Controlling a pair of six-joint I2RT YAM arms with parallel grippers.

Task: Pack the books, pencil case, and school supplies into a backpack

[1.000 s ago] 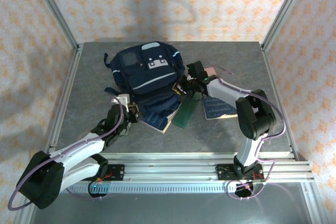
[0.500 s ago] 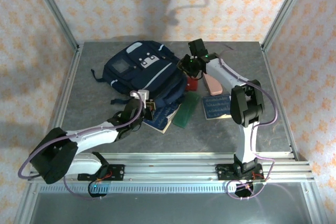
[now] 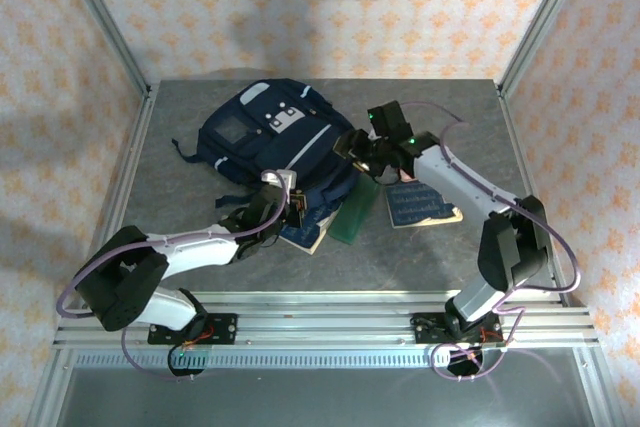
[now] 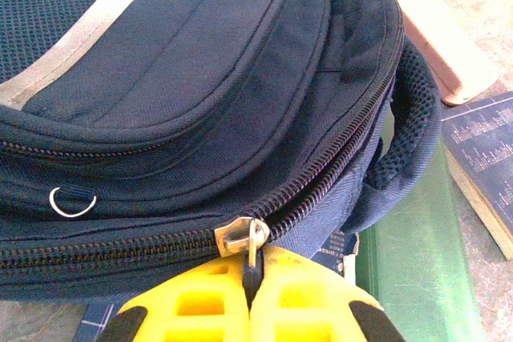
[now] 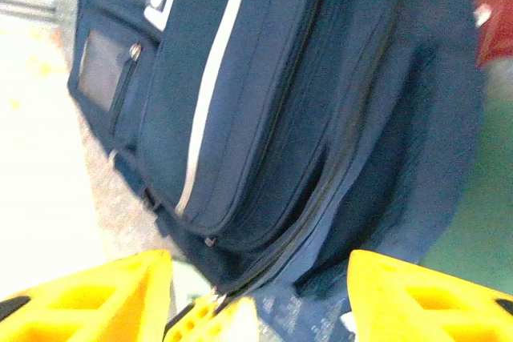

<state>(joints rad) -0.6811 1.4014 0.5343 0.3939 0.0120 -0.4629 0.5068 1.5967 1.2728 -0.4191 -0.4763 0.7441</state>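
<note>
Left pincer (image 4: 250, 271) pinched the zipper pull (image 4: 240, 236) on the backpack (image 4: 200, 78), I'd guess to unzip it for packing. The right pincer (image 5: 256, 276) hovered spread wide above, likely ready to steady the fabric.

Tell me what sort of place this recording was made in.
Probably a purpose-built robot test cell rather than a real room: a grey tabletop fenced by aluminium framing, with floral wallpaper panels standing in as walls.

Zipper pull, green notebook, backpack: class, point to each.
zipper pull (image 4: 243, 237), left wrist view, on the metal slider.
green notebook (image 3: 355, 215), top view, middle of its cover.
backpack (image 3: 275, 152), top view, on the front panel.
</note>
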